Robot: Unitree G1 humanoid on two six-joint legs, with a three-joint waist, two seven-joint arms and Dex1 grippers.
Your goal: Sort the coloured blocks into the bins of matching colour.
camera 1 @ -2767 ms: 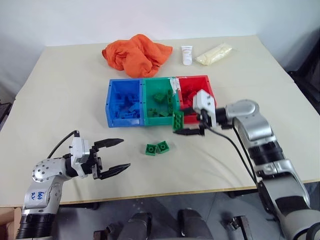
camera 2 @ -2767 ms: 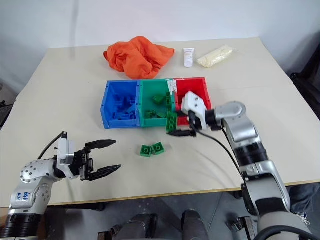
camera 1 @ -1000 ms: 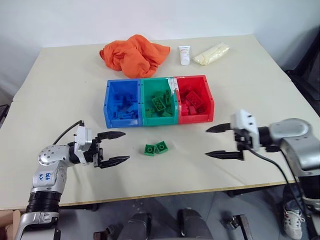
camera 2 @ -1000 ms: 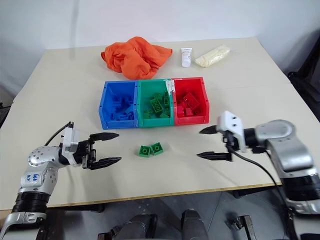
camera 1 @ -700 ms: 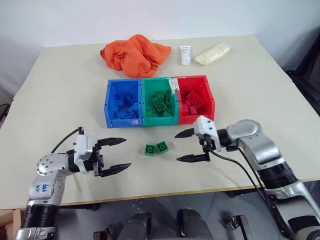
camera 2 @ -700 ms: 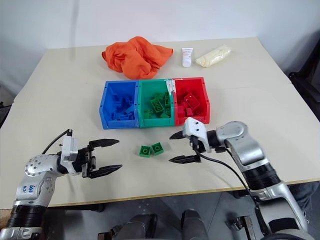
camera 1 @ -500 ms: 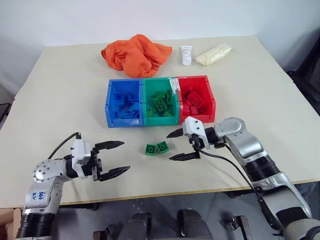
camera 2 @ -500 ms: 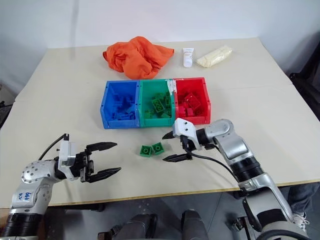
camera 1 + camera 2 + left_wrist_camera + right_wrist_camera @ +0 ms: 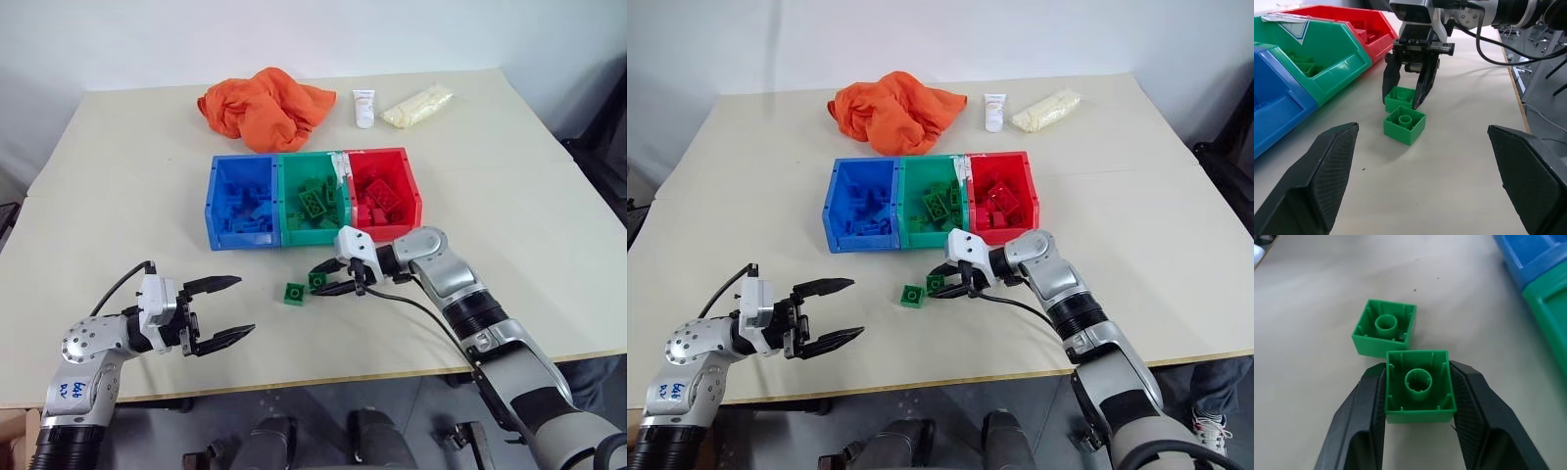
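Closing on one green block (image 9: 1419,391), right pincer (image 9: 328,278) has swung in from the desk's (image 9: 509,176) right, second green block (image 9: 1384,327) just beside, left pincer (image 9: 217,311) stays wide open, empty.

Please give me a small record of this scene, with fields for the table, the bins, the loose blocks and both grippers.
table: beige table with three bins in a row
bins: blue bin, green bin, red bin
loose blocks: two green blocks, hollow side up
held block: between the right gripper fingers, on the table
free block: beside it, apart
left gripper: open, holding nothing
clutter: orange cloth, white tube, pale packet
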